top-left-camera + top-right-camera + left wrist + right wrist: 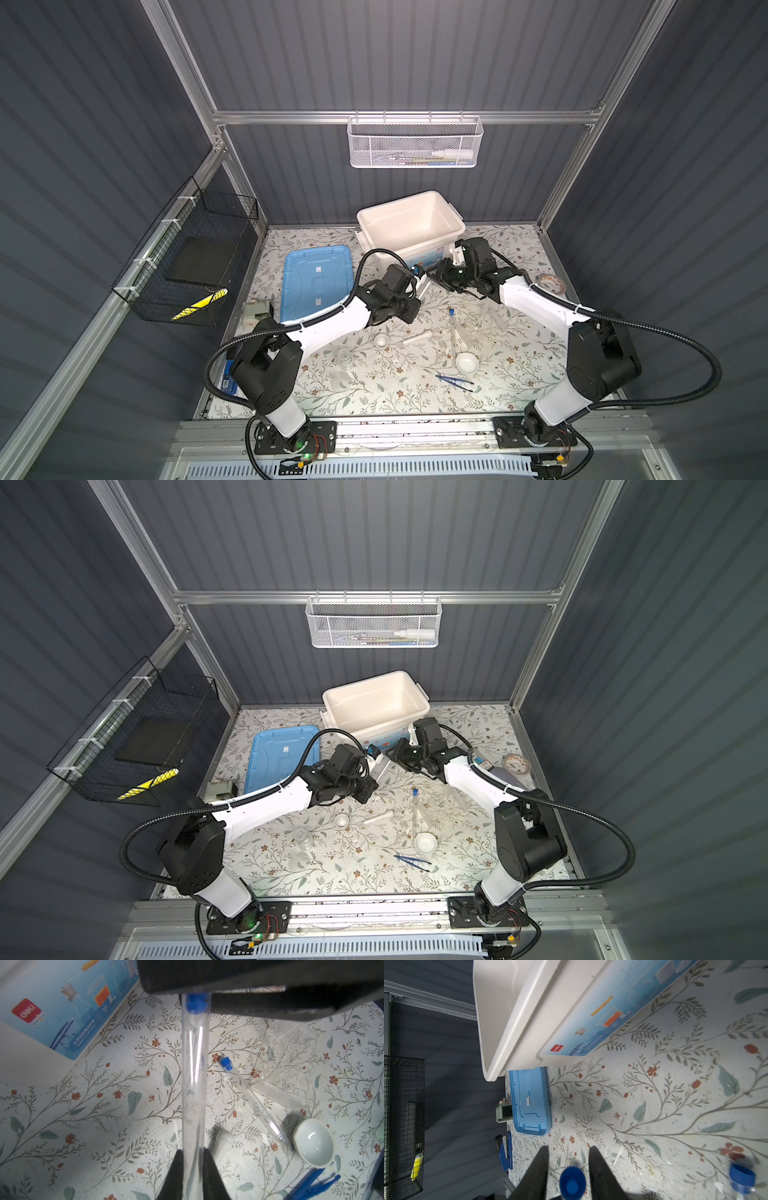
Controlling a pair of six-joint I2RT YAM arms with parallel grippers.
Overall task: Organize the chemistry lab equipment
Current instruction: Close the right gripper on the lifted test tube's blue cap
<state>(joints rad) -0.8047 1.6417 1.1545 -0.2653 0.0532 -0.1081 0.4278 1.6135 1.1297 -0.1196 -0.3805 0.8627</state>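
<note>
Seemingly a handover beside the white bin (pixel 512 1012): my left gripper (pixel 193 1153) clamps a clear tube (pixel 194 1084); my right gripper (pixel 568 1148), jaws parted, straddles its blue cap (pixel 572 1184). Next, I should pinch squarely.

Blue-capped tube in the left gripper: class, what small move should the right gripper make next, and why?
Probably close the right gripper on the blue cap: its fingers flank the cap with gaps showing, while the left gripper clamps the tube.
</note>
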